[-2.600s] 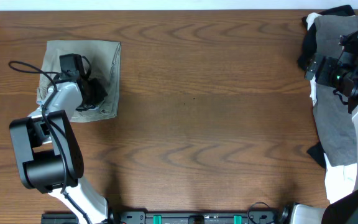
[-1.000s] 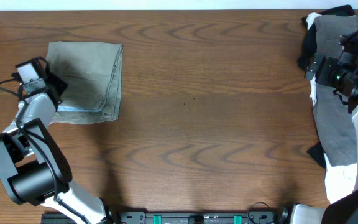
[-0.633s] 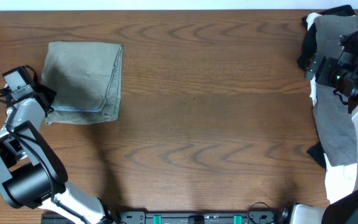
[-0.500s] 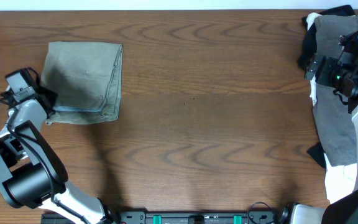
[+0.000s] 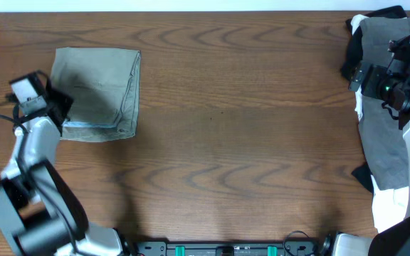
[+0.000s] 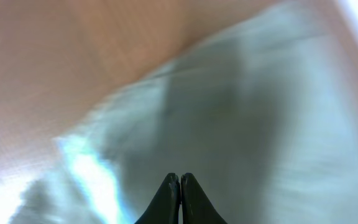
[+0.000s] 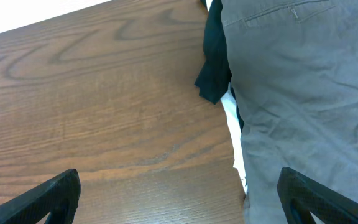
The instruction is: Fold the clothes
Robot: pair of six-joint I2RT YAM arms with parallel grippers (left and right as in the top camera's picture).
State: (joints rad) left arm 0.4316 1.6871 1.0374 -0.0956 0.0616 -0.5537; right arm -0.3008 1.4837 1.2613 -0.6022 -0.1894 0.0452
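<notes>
We judge the task partly done. The khaki shorts lie on the far left part of the tabletop as a compact, squared rectangle. A strip of pale blue lining shows along the near edge, so this piece looks folded. The left jaws are pressed together with nothing between them, at the near left corner of the shorts. The left wrist view is blurred, and we cannot tell whether the tips touch the cloth.

The rest is not yet done. At the right edge of the tabletop, well apart from the shorts, a grey garment lies spread and rumpled. A black garment and a white garment peek out from beneath it. The right jaws are spread wide and empty, hovering over the left edge of that pile. In our view the next step is to pull one of these into the open middle and fold it.
</notes>
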